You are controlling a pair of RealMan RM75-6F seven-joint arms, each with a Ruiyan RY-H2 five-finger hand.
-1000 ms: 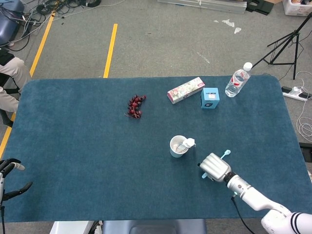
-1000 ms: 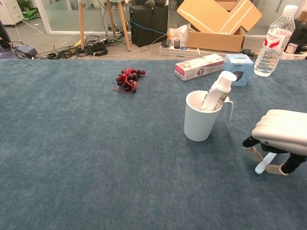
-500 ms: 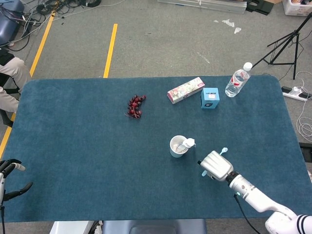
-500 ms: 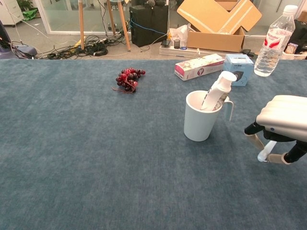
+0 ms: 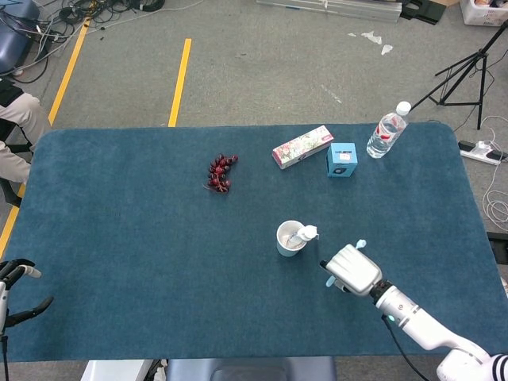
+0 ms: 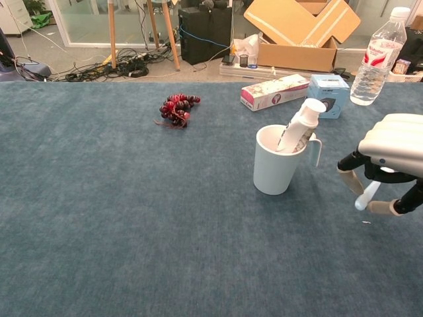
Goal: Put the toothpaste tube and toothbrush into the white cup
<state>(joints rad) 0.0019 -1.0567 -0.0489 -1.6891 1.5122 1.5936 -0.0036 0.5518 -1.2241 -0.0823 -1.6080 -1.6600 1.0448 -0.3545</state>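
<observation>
The white cup [image 5: 287, 238] [image 6: 275, 165] stands upright right of the table's middle. The toothpaste tube [image 6: 299, 125] [image 5: 304, 233] leans inside it, cap up. My right hand [image 5: 352, 270] [image 6: 391, 155] hovers just right of the cup, above the cloth, and grips the light blue toothbrush [image 6: 367, 196]. One end of the brush pokes out past the hand in the head view [image 5: 359, 244]. My left hand [image 5: 16, 287] hangs off the table's left front corner, fingers apart, holding nothing.
A bunch of dark red grapes [image 5: 221, 174] lies left of centre. Along the far edge sit a flat printed box [image 5: 302, 146], a small blue box [image 5: 342, 159] and a water bottle [image 5: 386, 130]. The blue cloth table [image 5: 127, 238] spreads wide to the left.
My right hand has risen off the cloth with the toothbrush and shifted slightly toward the far side. Cup, tube and left hand stayed put.
</observation>
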